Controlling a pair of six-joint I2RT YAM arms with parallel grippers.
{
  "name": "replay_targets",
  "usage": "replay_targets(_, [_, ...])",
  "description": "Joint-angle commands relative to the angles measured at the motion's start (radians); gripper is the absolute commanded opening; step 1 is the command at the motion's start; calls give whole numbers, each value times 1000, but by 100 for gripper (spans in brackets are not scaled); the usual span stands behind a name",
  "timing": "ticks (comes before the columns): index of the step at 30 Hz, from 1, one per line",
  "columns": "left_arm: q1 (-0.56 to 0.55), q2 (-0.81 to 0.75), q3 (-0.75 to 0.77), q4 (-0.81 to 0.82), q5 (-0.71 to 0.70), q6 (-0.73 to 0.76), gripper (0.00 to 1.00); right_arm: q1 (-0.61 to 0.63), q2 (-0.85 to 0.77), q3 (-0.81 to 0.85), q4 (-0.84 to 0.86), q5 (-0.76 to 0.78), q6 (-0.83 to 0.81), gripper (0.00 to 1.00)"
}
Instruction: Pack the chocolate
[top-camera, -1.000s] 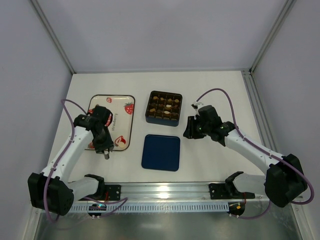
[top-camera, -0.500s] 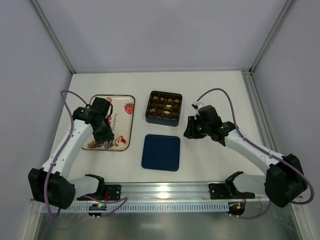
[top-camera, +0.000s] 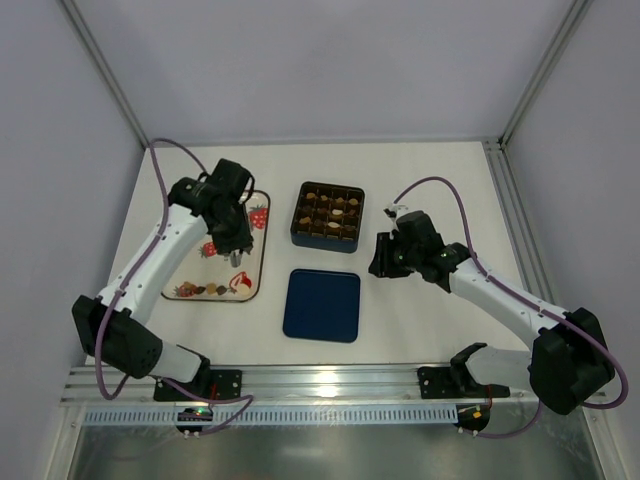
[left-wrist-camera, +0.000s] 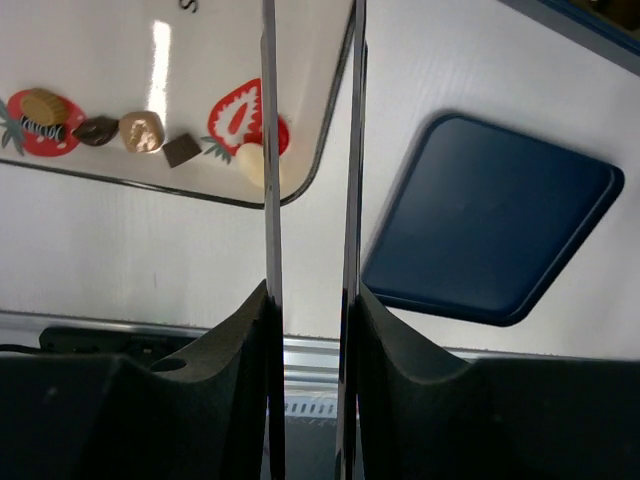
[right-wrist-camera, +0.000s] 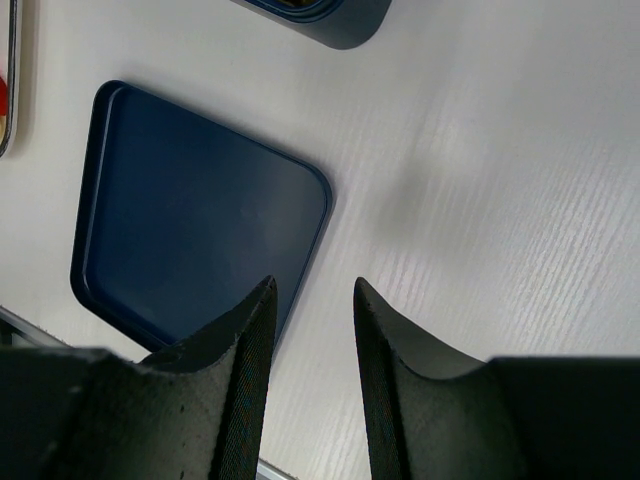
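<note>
Several chocolate pieces (left-wrist-camera: 142, 130) lie in a row along the near edge of the strawberry-print tray (left-wrist-camera: 100, 40); from above the chocolate pieces (top-camera: 205, 289) are tiny specks. More pieces fill the grid of the dark-blue box (top-camera: 328, 215). My left gripper (top-camera: 237, 258) hangs over the tray's right side. Its long thin blades (left-wrist-camera: 268, 150) stand a narrow gap apart and their tips run out of the wrist view. My right gripper (right-wrist-camera: 310, 285) is open and empty, low over the table just right of the blue lid (right-wrist-camera: 190, 220).
The box lid (top-camera: 322, 305) lies flat in front of the box, between the two arms. The tray (top-camera: 255, 270) sits left of the box. A metal rail (top-camera: 330, 380) runs along the near edge. Walls close in the table.
My left gripper has swung from the tray's near edge away from me, to over the tray's right side nearer the box. The right arm has not moved.
</note>
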Motion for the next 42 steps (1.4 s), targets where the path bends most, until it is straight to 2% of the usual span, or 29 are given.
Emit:
replay_targets(1, [-81,63,104,3,-24,-13,28,6,-4,39,2,28,0,39])
replay_targets(9, [-213,264,320,5,-31,-28,28,6,-15,30,-9,46,0,39])
replay_targets(16, [-266,350,394,7,-28,-34,28,6,-26,21,-12,61,-6,39])
replay_targets(27, [-298,367,362,14,-21,-43,29,5,-28,13,-11,60,-4,39])
replay_targets(42, [-301,349,291,46,-10,-45,35,5,-28,10,-8,58,-3,39])
